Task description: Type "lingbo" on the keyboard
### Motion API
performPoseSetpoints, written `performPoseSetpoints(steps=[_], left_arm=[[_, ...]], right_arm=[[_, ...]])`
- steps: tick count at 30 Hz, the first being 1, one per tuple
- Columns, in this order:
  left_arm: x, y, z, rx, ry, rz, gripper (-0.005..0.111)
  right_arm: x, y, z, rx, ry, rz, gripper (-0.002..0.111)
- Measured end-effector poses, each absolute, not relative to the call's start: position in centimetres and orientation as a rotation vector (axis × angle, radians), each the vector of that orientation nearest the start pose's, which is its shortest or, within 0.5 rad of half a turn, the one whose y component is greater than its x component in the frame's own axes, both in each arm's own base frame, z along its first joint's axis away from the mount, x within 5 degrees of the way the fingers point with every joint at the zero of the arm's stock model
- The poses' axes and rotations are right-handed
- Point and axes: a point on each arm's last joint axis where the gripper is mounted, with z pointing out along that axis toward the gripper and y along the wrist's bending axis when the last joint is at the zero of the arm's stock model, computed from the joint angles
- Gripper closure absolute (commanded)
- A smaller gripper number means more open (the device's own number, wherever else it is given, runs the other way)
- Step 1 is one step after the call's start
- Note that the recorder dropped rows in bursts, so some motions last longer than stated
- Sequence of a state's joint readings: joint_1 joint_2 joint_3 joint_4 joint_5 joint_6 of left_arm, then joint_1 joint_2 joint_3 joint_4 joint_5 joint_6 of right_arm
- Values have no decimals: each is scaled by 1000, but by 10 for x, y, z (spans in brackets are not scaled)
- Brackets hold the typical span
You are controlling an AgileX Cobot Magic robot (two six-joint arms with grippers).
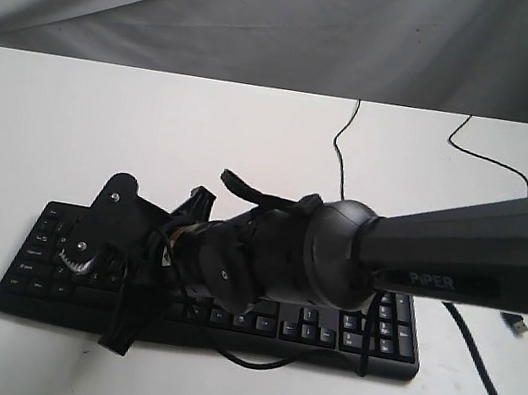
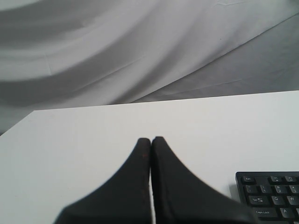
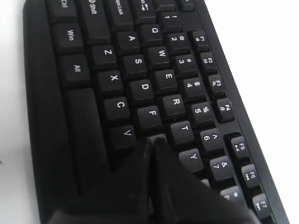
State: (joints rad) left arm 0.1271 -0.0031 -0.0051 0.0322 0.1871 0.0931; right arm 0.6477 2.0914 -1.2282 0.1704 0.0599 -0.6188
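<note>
The black keyboard [image 1: 377, 338] lies on the white table, number pad to the right. My right arm [image 1: 335, 260] reaches across it from the right and hides its middle. In the right wrist view my right gripper [image 3: 152, 139] is shut with nothing in it. Its tips rest at the key between F [image 3: 150, 113], V [image 3: 126, 134], T [image 3: 183, 129] and Y [image 3: 192, 158]; that key's legend is hidden. My left gripper [image 2: 151, 138] is shut and empty above bare table, left of the keyboard's [image 2: 271, 196] Esc corner. It does not show in the exterior view.
The keyboard's thin black cable [image 1: 338, 149] runs to the table's far edge. Another thin cable [image 1: 493, 160] and a USB plug [image 1: 518, 324] lie at the right, with a thicker cable [image 1: 486, 387] running toward the front right. Grey cloth [image 1: 274, 17] hangs behind.
</note>
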Motion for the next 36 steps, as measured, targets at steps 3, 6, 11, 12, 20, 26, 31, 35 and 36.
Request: performPoseSetpoints(steps=[3,6,11,12,20,26,31,35,36], left_arm=[[55,8,198,-7,1666,196,106],[55,8,198,-7,1666,196,106],[55,8,198,-7,1666,196,106],[55,8,198,-7,1666,196,106],[55,8,198,-7,1666,196,106],[55,8,198,-7,1666,196,106],[55,8,198,-7,1666,196,106],[55,8,198,-7,1666,196,106],[55,8,198,-7,1666,196,106]], right_arm=[[342,260,121,-1257,2054,105,108],[342,260,121,-1254,2053,106,108],[342,260,121,-1254,2053,106,108],[342,260,121,-1255,2055,106,108],[341,261,109,-1271,2077,106,108],[341,261,108,-1269,2080,108,108],[341,261,125,-1249,2049,112,108],[341,260,131,-1242,2041,113,108],[341,260,133,-1238,2039,113,108]])
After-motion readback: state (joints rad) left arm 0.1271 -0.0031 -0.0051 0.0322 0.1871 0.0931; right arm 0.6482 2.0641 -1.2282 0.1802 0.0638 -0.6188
